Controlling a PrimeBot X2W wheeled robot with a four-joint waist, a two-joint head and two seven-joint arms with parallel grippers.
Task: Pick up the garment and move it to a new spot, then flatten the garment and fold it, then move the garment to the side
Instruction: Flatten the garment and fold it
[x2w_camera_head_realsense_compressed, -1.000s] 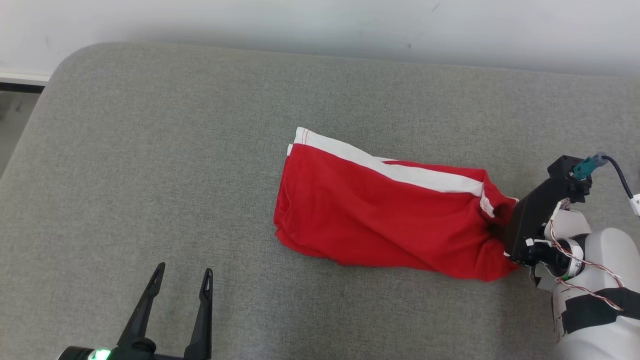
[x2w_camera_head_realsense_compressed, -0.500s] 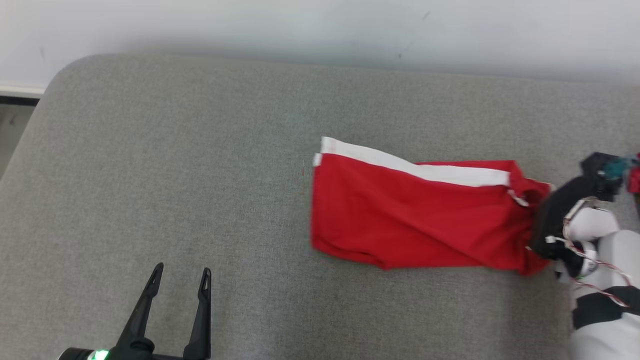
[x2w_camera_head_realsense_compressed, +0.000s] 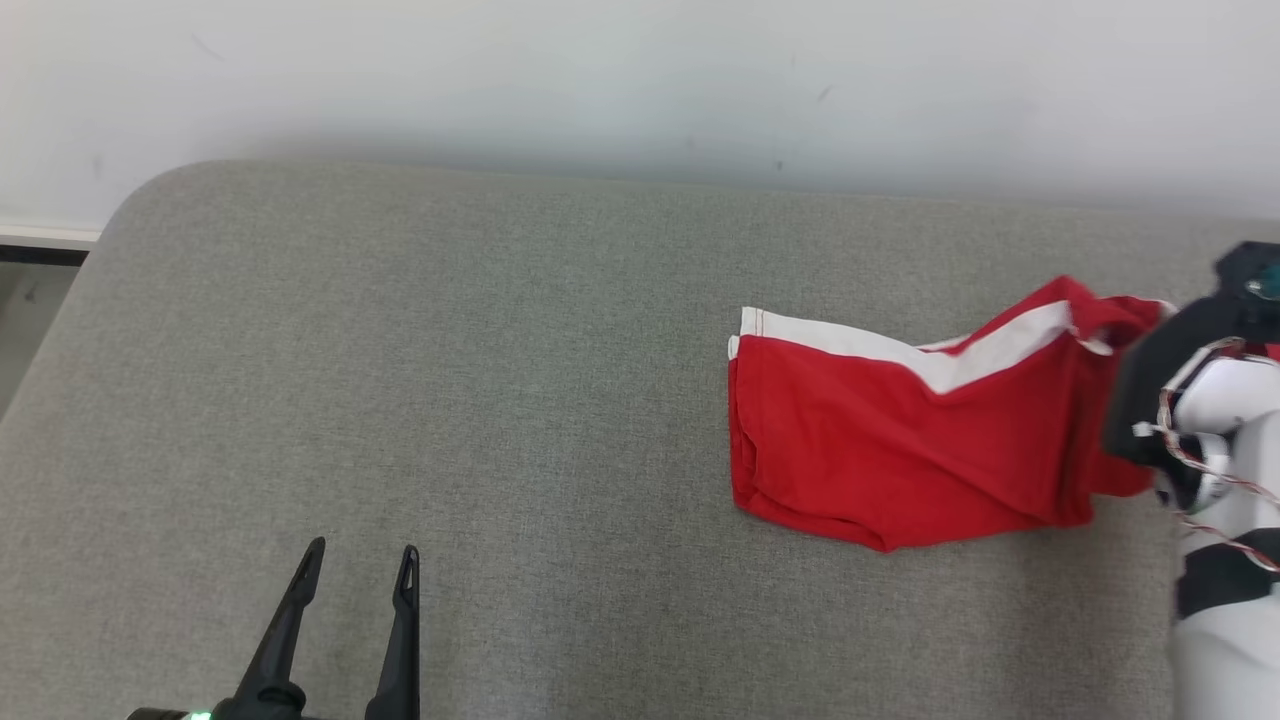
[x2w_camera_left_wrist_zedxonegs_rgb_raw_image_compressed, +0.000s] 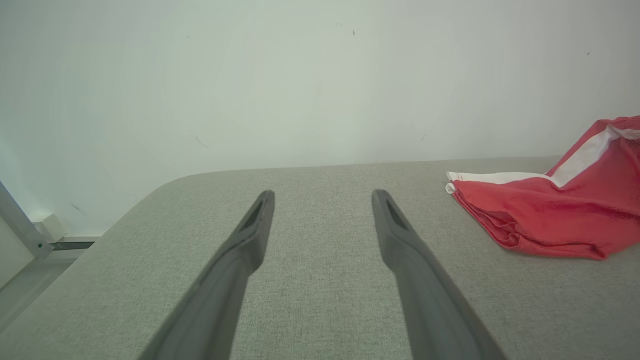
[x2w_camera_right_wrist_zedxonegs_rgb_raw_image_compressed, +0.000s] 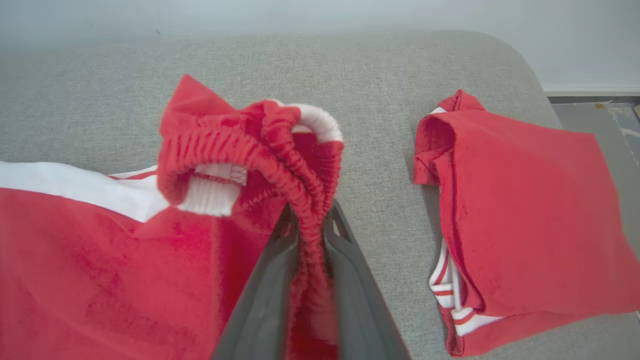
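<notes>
Left to right: my left gripper (x2w_camera_head_realsense_compressed: 360, 552) hangs over the grey cushion (x2w_camera_head_realsense_compressed: 450, 380), fingers spread and empty. Well to its right lies the red garment (x2w_camera_head_realsense_compressed: 900, 460), its far end raised. My right gripper (x2w_camera_right_wrist_zedxonegs_rgb_raw_image_compressed: 310, 220) is clamped on its elastic waistband (x2w_camera_right_wrist_zedxonegs_rgb_raw_image_compressed: 240, 145). Just right of that gripper lies a folded red cloth (x2w_camera_right_wrist_zedxonegs_rgb_raw_image_compressed: 525, 210).

The red shorts (x2w_camera_head_realsense_compressed: 900, 450) are made of soft, matt knitted cloth, trimmed with a white stripe (x2w_camera_head_realsense_compressed: 850, 345) and gathered into a ribbed, puckered elastic waistband (x2w_camera_right_wrist_zedxonegs_rgb_raw_image_compressed: 240, 145). The same matt red cloth is seen in the folded garment (x2w_camera_right_wrist_zedxonegs_rgb_raw_image_compressed: 525, 210) beside the shorts. The pad (x2w_camera_head_realsense_compressed: 450, 350) under the shorts is covered in coarse, grey, matt woven fabric, the wall (x2w_camera_head_realsense_compressed: 600, 80) behind them is painted smooth and dull, and the left gripper (x2w_camera_left_wrist_zedxonegs_rgb_raw_image_compressed: 322, 197) and right gripper (x2w_camera_right_wrist_zedxonegs_rgb_raw_image_compressed: 311, 215) are formed of dark, smooth, matt plastic.
</notes>
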